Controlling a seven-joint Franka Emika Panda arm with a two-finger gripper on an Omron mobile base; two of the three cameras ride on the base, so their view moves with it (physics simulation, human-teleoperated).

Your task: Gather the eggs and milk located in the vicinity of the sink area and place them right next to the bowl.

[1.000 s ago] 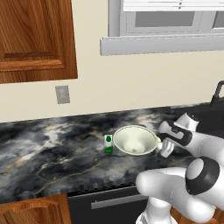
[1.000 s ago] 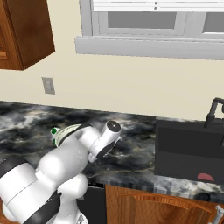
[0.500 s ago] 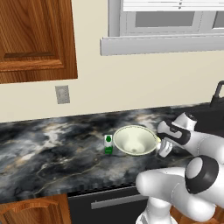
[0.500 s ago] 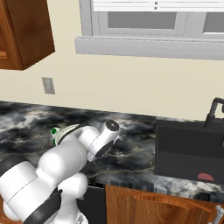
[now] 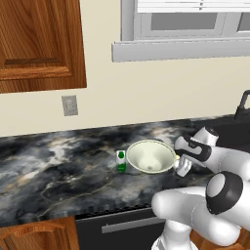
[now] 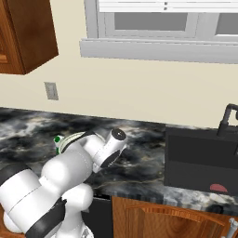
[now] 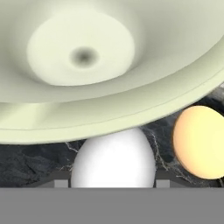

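We see one bowl (image 5: 151,155), wide, shallow and pale cream-green, standing upright on the dark marbled counter (image 5: 58,171). Its inside is bare: in the hand view the bowl (image 7: 100,65) shows a smooth glossy well with a small dark dimple at its centre and nothing lying in it.

We count one milk carton (image 5: 121,160), white with a green mark and a green base, standing upright just beside the bowl's left rim in the left base view. In the right base view the carton (image 6: 58,141) peeks out past the arm, with a sliver of the bowl's rim (image 6: 74,138) beside it.

We count two eggs in the hand view. A white egg (image 7: 113,161) sits between the two fingertips of the end effector (image 7: 113,181), directly under the flared rim of the bowl. The end effector is closed around this white egg, its fingertips (image 7: 61,181) standing at either side of it. A yellowish-tan egg (image 7: 199,142) lies on the counter just beside the white one, also close to the bowl's rim.

In the left base view the end effector (image 5: 184,167) hangs low at the right side of the bowl, close to the counter.

A black sink (image 6: 200,160) with a dark faucet (image 6: 226,120) lies well apart, to the right.
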